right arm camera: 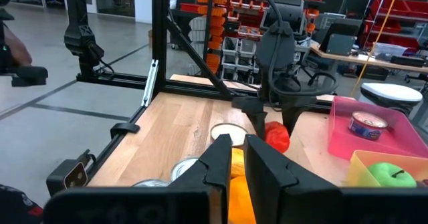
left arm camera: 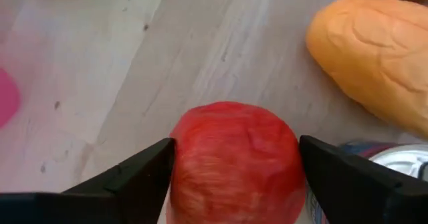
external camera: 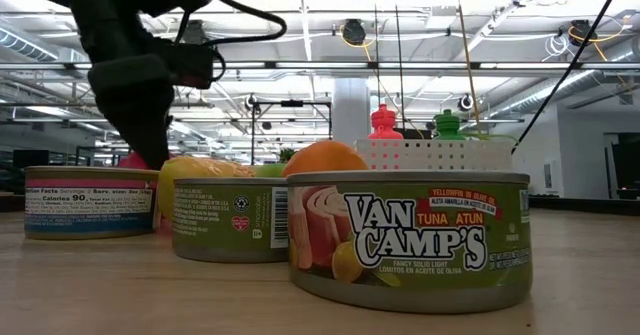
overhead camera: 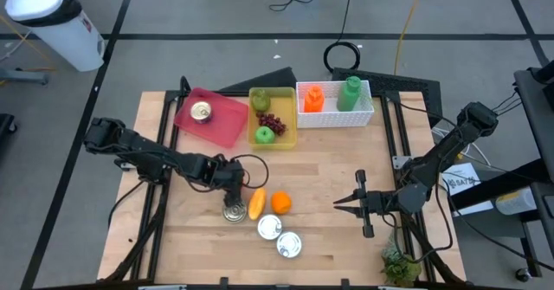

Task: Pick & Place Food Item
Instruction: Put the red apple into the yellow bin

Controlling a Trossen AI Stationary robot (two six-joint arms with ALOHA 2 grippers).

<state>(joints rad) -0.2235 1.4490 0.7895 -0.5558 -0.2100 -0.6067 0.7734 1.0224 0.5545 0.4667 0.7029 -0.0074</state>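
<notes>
A red apple [left arm camera: 234,164] sits between the two fingers of my left gripper [overhead camera: 232,184], in the table's left half, about midway between front and back; in the high view the gripper hides it. Right beside it a tuna can [overhead camera: 234,210] stands on the wood. A yellow-orange bread roll [overhead camera: 256,203] and an orange [overhead camera: 280,203] lie a little to the right. Two more cans [overhead camera: 269,227] [overhead camera: 289,244] stand nearer the front edge. My right gripper [overhead camera: 339,203] hangs shut and level over the table's right half, touching nothing. My left gripper has the apple between its two fingers, one fingertip [left arm camera: 157,164] on each of the apple's opposite sides [left arm camera: 182,158]. The fingers come steeply from above, slanting down. Whether the apple's underside rests on the table does not show.
At the back stand a pink tray [overhead camera: 227,127] with a can, a yellow tray [overhead camera: 288,117] holding a green apple and grapes, and a white basket [overhead camera: 368,115] with an orange and a green bottle. A green plant-like item [overhead camera: 400,264] lies at the near right corner.
</notes>
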